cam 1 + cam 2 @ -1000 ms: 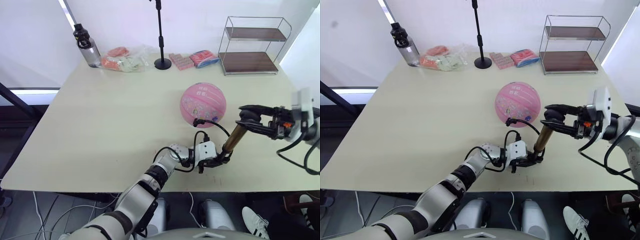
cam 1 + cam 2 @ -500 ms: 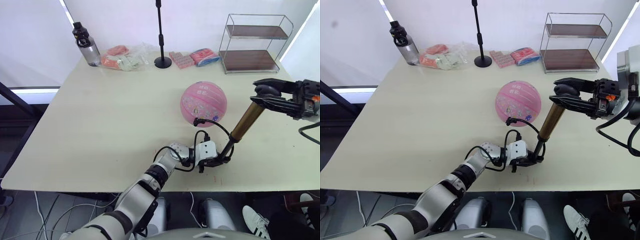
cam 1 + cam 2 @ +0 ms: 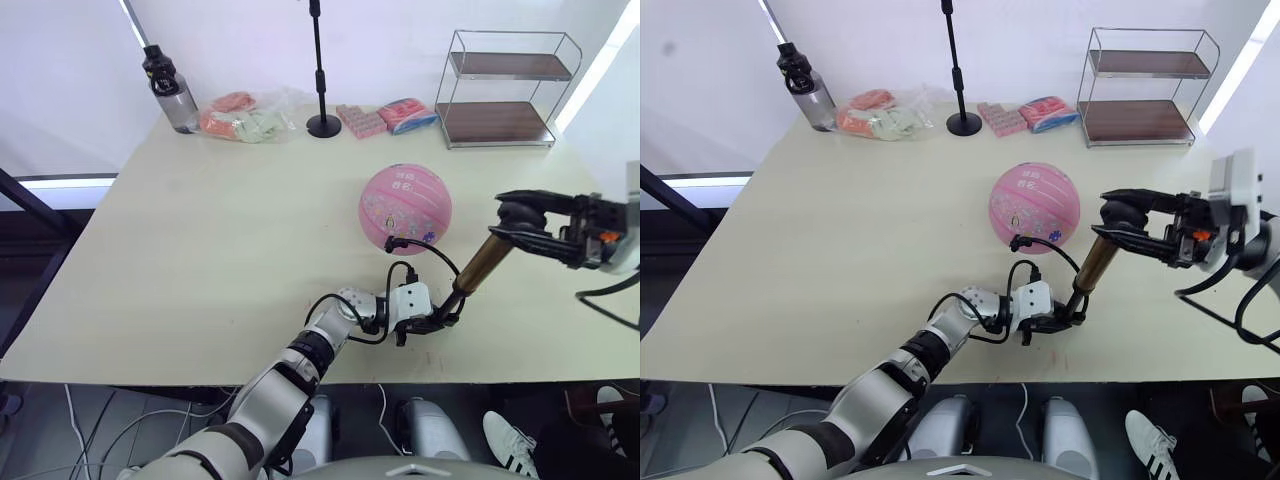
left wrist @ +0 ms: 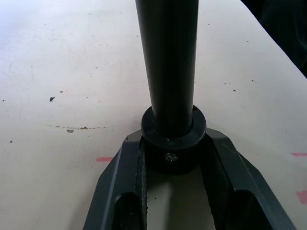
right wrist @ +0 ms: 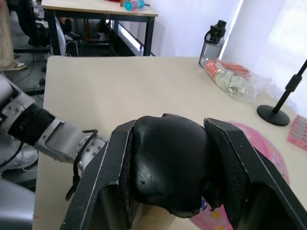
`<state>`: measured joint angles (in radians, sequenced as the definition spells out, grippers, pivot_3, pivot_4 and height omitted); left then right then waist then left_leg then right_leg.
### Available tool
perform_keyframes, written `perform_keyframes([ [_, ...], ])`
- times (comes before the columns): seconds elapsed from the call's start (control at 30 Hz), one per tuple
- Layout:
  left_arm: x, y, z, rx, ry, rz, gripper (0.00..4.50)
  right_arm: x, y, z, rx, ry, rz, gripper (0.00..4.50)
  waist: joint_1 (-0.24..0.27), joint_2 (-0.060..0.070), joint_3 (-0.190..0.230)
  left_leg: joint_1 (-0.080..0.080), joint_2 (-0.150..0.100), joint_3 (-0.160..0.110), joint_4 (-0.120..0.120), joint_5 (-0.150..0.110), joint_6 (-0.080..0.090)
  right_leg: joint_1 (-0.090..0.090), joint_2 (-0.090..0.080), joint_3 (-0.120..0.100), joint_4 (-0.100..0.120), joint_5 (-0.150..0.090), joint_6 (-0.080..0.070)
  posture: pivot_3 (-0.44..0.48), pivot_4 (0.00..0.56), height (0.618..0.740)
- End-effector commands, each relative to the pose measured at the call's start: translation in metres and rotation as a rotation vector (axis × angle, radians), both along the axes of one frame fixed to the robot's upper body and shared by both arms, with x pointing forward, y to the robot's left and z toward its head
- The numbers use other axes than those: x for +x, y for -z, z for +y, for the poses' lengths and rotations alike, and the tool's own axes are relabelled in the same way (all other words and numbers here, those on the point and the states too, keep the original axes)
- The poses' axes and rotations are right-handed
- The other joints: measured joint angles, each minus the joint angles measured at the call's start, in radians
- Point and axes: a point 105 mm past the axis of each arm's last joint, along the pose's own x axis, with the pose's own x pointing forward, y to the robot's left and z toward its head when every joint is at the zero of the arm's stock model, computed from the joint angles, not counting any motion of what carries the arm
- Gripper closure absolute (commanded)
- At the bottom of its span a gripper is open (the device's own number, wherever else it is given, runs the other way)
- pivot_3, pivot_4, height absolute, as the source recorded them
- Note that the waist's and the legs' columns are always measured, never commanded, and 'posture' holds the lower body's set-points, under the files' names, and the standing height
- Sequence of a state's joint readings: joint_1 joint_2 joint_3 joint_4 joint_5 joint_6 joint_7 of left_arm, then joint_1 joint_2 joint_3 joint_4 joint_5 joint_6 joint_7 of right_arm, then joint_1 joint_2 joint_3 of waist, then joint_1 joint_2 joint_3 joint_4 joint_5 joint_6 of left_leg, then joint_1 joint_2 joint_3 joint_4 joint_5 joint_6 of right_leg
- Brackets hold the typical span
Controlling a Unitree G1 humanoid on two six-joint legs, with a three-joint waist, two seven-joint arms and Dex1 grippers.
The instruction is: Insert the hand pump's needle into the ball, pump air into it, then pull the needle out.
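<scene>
Both hands [image 3: 447, 318] [image 3: 520, 228] clamped, seemingly tight.

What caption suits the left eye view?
Robot's two grippers work a hand pump whose hose runs to a pink ball.

A lab: pale table [image 3: 200, 250], stand pole [image 3: 320, 70], floor cables [image 3: 90, 425].

On the pale wooden table [image 3: 200, 250]: round pink rubber ball [image 3: 405, 208] right of centre, slim bronze-gold hand pump [image 3: 472, 272] tilted just right of it. Along the far edge, left to right: grey water bottle [image 3: 172, 92], clear plastic snack bags [image 3: 245, 114], tall black stand pole [image 3: 321, 70], two-tier wire shelf [image 3: 505, 90].
</scene>
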<state>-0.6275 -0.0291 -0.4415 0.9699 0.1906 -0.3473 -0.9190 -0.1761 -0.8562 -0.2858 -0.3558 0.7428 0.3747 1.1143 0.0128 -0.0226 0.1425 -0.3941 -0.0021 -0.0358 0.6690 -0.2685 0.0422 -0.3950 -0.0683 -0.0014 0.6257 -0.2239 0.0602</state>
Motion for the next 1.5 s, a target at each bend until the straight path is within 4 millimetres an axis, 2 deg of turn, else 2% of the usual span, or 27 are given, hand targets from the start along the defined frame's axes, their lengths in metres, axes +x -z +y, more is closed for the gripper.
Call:
perform_keyframes([
  [0.03,-0.018,0.046,0.030,0.179,-0.016,0.121,3.44,0.003,0.039,0.000,-0.070,0.025,0.071,2.85,0.000,0.000,-0.001,0.000,0.000,0.000,0.000,0.000,0.000,0.000,0.000,0.000,0.000,0.000,0.000,0.000,0.150,0.740],
  [0.1,-0.018,0.046,0.029,0.178,-0.016,0.119,3.44,0.004,0.059,0.001,-0.077,0.033,0.097,2.85,0.000,-0.003,-0.003,0.001,0.000,0.000,0.000,0.000,0.000,0.001,0.000,0.000,0.000,0.000,0.000,0.000,0.150,0.740],
  [0.33,-0.016,0.045,0.029,0.176,-0.023,0.119,3.44,0.006,0.104,-0.002,-0.104,0.093,0.118,2.85,0.000,-0.005,-0.006,0.005,0.003,0.001,0.000,0.000,0.000,0.004,0.003,0.000,0.000,0.000,0.000,0.000,0.150,0.740],
  [0.47,-0.016,0.045,0.029,0.175,-0.023,0.119,3.44,0.004,0.119,0.000,-0.116,0.088,0.118,2.85,-0.001,-0.004,-0.006,0.009,0.003,0.001,0.000,0.000,0.000,0.007,0.004,0.001,0.000,-0.002,-0.004,0.000,0.150,0.740],
  [0.6,-0.016,0.045,0.029,0.175,-0.025,0.119,3.44,0.004,0.114,0.001,-0.101,0.085,0.102,2.85,-0.001,-0.005,-0.006,0.014,0.004,0.001,-0.001,0.000,0.000,0.012,0.004,0.001,0.000,-0.004,-0.003,0.000,0.150,0.740],
  [0.87,-0.016,0.045,0.030,0.179,-0.025,0.121,3.44,0.011,0.041,-0.002,-0.011,0.050,-0.004,2.85,0.001,-0.001,-0.002,0.012,0.004,0.001,-0.001,0.000,0.000,0.011,0.003,0.001,0.000,-0.003,-0.005,0.000,0.150,0.740],
  [1.0,-0.017,0.046,0.031,0.180,-0.022,0.123,3.44,0.008,0.005,-0.005,-0.012,0.018,-0.040,2.85,0.001,0.007,0.004,0.007,0.003,0.001,-0.001,0.000,0.000,0.006,0.002,0.001,0.000,-0.002,-0.005,0.000,0.150,0.740],
  [1.1,-0.017,0.046,0.031,0.180,-0.021,0.123,3.44,0.007,-0.015,-0.004,0.019,0.008,-0.053,2.85,0.002,0.005,0.005,0.004,0.002,0.002,0.000,0.000,0.000,0.004,0.002,0.001,0.000,-0.002,-0.004,0.000,0.150,0.740],
  [1.2,-0.017,0.046,0.031,0.180,-0.021,0.123,3.44,0.003,-0.049,-0.004,0.057,0.002,-0.094,2.85,0.002,0.006,0.005,0.000,0.002,0.002,0.000,0.000,0.000,0.000,0.001,0.001,0.000,-0.002,-0.004,0.000,0.150,0.740],
  [1.4,-0.018,0.047,0.031,0.181,-0.021,0.124,3.44,-0.004,-0.085,-0.008,0.082,0.015,-0.135,2.85,0.001,0.005,0.005,-0.001,0.002,0.001,0.000,0.000,0.000,-0.001,0.001,0.001,0.000,-0.002,-0.005,0.000,0.150,0.740],
  [1.5,-0.017,0.047,0.031,0.181,-0.021,0.124,3.44,-0.006,-0.091,-0.011,0.079,0.029,-0.141,2.85,0.001,0.005,0.005,-0.001,0.002,0.001,0.000,0.000,0.000,-0.001,0.000,0.001,0.000,-0.002,-0.005,0.000,0.150,0.740],
])
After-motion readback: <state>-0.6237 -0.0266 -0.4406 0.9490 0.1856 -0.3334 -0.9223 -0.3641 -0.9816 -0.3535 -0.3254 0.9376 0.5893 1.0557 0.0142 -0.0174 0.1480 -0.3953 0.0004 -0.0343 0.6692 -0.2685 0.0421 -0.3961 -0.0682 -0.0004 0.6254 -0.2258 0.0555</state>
